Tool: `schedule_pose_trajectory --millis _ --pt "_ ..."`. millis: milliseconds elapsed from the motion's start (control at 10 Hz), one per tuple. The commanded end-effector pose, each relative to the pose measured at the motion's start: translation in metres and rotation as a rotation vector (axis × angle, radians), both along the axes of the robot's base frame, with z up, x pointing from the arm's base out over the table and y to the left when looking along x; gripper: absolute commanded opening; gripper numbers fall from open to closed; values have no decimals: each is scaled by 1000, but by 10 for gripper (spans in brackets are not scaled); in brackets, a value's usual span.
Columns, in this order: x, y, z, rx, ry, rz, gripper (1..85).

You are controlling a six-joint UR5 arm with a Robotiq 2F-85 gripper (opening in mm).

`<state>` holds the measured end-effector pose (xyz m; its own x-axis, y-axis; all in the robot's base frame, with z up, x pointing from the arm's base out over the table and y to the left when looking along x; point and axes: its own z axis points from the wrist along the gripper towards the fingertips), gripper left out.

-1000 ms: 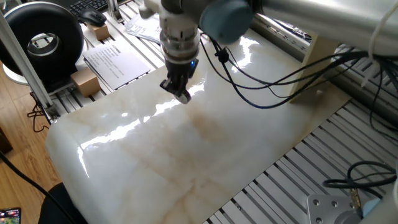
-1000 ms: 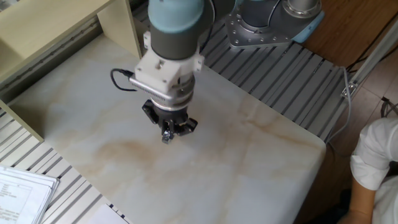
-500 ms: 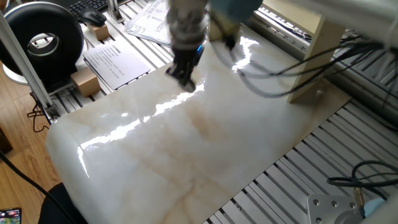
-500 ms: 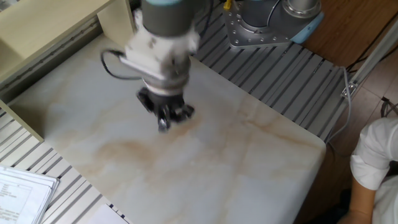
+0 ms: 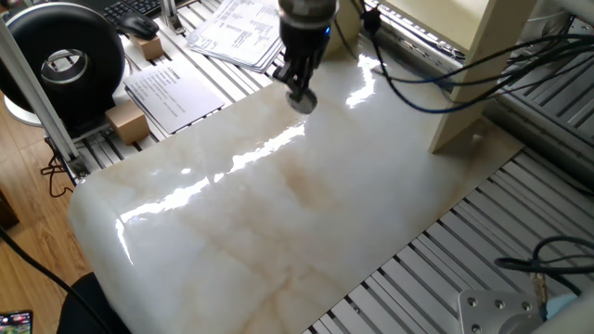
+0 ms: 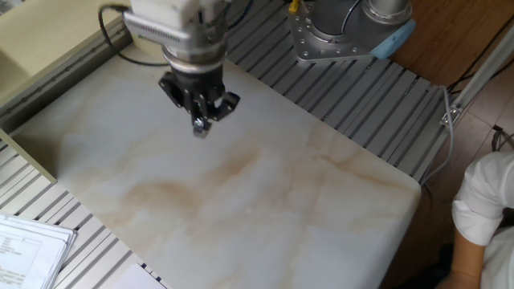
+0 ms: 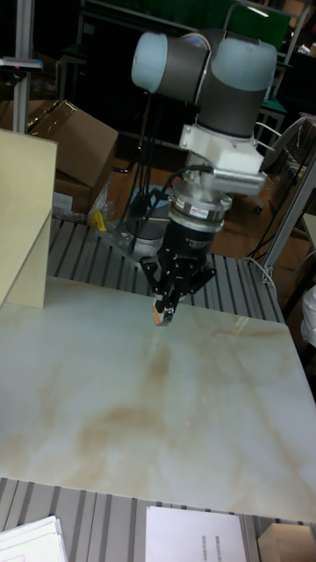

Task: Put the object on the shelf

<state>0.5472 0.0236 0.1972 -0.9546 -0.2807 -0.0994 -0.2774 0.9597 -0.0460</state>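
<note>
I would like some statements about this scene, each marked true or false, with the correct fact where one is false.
1. The gripper holds the object between its fingers. True.
2. The object already lies on the shelf. False: it is in the gripper, above the marble slab.
3. A black spool stands beyond the slab's edge. True.
4. The gripper is open. False: it is shut on the object.
5. Printed papers lie on the marble slab. False: they lie beside it.

arm (image 7: 211, 70): grey tubes, pale-blue joint caps | wrist: white plate, black cable | jaws: black
</note>
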Motion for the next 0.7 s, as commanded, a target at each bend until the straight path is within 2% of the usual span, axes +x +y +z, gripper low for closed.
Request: schedule_pose_trajectory --millis 0,100,200,300,400,600 --pt "-12 -35 31 -49 -4 30 13" --pt "-24 -54 57 -45 26 57 13" --pt "-29 -71 79 -23 40 79 13" --pt "-27 -70 86 28 34 76 13" --pt "-23 -72 86 23 17 65 13" --pt "-15 -85 87 -31 -9 58 13"
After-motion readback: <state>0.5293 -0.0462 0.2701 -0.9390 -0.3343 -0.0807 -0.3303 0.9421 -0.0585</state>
